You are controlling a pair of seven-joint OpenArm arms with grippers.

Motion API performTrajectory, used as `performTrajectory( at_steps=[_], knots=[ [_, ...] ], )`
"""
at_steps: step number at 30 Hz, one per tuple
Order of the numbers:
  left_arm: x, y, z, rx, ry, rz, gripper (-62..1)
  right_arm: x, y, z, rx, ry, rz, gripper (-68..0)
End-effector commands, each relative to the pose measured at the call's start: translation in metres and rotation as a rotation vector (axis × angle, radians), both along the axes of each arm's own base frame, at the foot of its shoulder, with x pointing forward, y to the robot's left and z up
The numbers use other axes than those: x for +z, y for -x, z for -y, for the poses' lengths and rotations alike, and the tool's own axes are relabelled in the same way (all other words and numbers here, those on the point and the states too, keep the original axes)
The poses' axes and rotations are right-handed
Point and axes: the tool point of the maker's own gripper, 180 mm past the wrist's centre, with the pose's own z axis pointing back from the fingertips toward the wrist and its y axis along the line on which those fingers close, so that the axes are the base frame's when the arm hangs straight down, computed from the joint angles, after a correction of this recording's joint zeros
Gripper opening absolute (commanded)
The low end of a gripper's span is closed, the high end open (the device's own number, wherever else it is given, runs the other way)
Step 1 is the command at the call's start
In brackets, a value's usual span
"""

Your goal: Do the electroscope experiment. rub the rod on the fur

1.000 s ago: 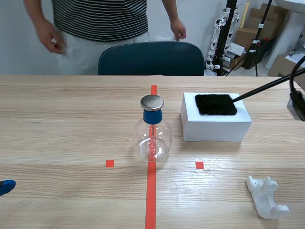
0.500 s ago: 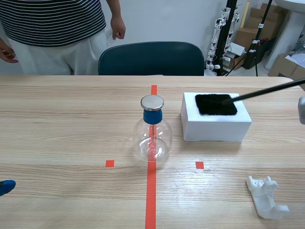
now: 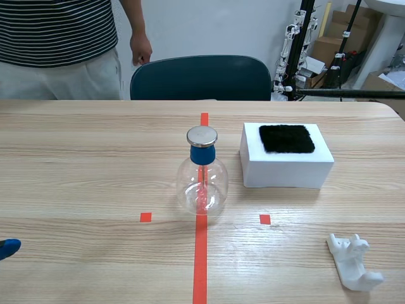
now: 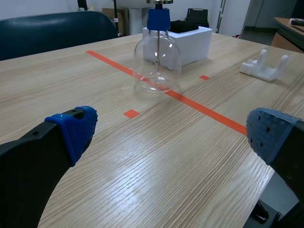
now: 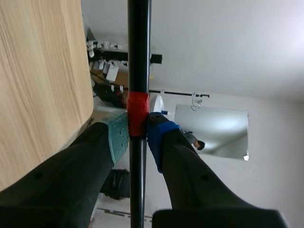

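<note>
The black fur patch (image 3: 286, 138) lies on top of a white box (image 3: 286, 168), to the right of the glass flask electroscope (image 3: 202, 182) with its blue neck and metal cap. A thin black rod (image 3: 345, 93) hangs level above the table's far right edge, off the fur. In the right wrist view my right gripper (image 5: 137, 135) is shut on the rod (image 5: 139, 47) at its red tape band. The right arm itself is outside the scene view. My left gripper (image 4: 173, 133) stands open low over the table, with the flask (image 4: 157, 52) and the box (image 4: 190, 40) well ahead of it.
A white plastic stand (image 3: 354, 265) lies at the near right of the table. A dark chair (image 3: 201, 77) is across the table, and a person in a striped shirt (image 3: 57, 38) stands at the far left. One blue pad (image 3: 7, 248) of the left gripper shows at the near left edge.
The rod's tip has lifted off the fur and the rod has swung up to level. The right gripper has left the scene view. The person has walked to the left.
</note>
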Motion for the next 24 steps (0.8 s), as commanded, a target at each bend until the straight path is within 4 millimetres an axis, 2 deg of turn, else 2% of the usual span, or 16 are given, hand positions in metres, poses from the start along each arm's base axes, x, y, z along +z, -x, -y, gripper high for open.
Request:
performTrajectory(
  at_steps=[1, 7, 11, 15, 22, 24],
  knots=[
    [0.006, -0.003, -0.002, 0.007, 0.013, 0.024, 1.4, 0.023, 0.003, -0.019, 0.039, -0.010, 0.069, -67.5],
    [0.006, -0.003, -0.002, 0.007, 0.013, 0.023, 1.4, 0.026, 0.049, -0.073, 0.084, -0.003, 0.065, -67.5],
    [0.006, -0.003, -0.002, 0.007, 0.013, 0.023, 1.4, 0.016, 0.067, -0.098, 0.104, 0.061, 0.056, -67.5],
    [0.006, -0.003, -0.002, 0.007, 0.013, 0.023, 1.4, 0.003, 0.074, -0.112, 0.078, 0.055, 0.040, -67.5],
    [0.006, -0.003, -0.002, 0.007, 0.013, 0.023, 1.4, 0.004, 0.089, -0.128, 0.045, -0.039, 0.078, -67.5],
    [0.006, -0.003, -0.002, 0.007, 0.013, 0.023, 1.4, -0.002, 0.097, -0.133, 0.059, -0.036, 0.053, -67.5]
  ],
)
